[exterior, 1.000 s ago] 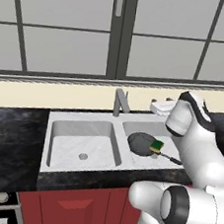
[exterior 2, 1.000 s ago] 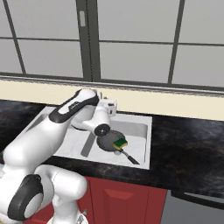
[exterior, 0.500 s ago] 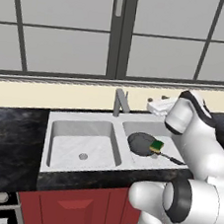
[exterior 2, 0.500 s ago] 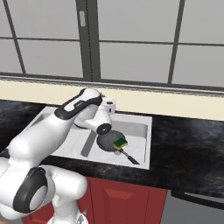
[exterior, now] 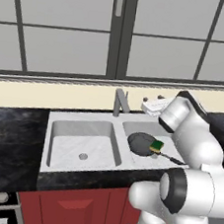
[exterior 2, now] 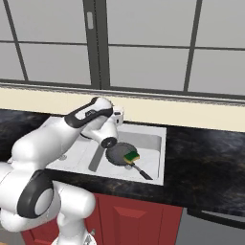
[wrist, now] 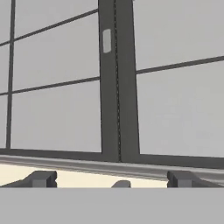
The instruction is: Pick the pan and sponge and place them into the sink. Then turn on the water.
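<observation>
Left base view: the sink [exterior: 65, 123] is set into the dark desk [exterior: 8, 141]. The pan [exterior: 141, 143] lies in the right basin, its handle pointing toward 4 o'clock. The sponge [exterior: 157, 147] rests on the pan's rim at 3 o'clock. The faucet [exterior: 120, 102] stands behind the divider between the basins. The end effector [exterior: 152, 105] hangs above the back edge of the right basin, at 12 o'clock from the pan, touching neither pan nor sponge.

Right base view: pan [exterior 2: 119, 154] and sponge [exterior 2: 131, 156] lie in the right basin of the sink [exterior 2: 155, 143]; the sponge sits at the pan's 4 o'clock edge.

Hand view: the end effector [wrist: 113, 179] points at the window [wrist: 118, 87], fingertips [wrist: 43, 178] spread wide with nothing between them.
</observation>
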Robot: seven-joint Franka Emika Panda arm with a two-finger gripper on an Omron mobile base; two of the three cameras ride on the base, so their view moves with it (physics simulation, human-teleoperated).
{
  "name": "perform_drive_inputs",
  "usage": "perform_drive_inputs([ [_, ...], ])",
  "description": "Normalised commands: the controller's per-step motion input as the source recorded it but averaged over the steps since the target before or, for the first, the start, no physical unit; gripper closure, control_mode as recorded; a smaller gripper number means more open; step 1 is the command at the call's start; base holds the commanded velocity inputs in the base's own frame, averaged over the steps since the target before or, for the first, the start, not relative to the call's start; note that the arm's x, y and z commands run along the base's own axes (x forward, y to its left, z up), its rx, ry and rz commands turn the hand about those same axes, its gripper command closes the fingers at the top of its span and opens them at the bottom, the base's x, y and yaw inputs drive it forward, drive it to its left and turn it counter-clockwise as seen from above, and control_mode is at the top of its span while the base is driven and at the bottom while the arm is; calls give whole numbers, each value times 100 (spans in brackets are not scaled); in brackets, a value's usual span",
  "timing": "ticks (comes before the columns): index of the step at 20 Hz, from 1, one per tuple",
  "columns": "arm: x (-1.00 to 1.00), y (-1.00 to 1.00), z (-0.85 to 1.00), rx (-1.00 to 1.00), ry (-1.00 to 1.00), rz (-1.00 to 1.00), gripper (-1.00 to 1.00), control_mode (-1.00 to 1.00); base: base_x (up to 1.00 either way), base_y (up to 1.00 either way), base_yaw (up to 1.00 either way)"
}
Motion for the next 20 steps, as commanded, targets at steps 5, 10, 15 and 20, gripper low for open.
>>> perform_drive_inputs([
  [5,37,-11,-10,1,0,-1,-100,-100,0,0,0],
  [10,34,-20,-18,0,1,2,-100,-100,0,0,0],
  [15,33,-16,-19,1,-2,11,-100,-100,0,0,0],
  [20,23,-1,-17,2,-9,15,-100,-100,0,0,0],
])
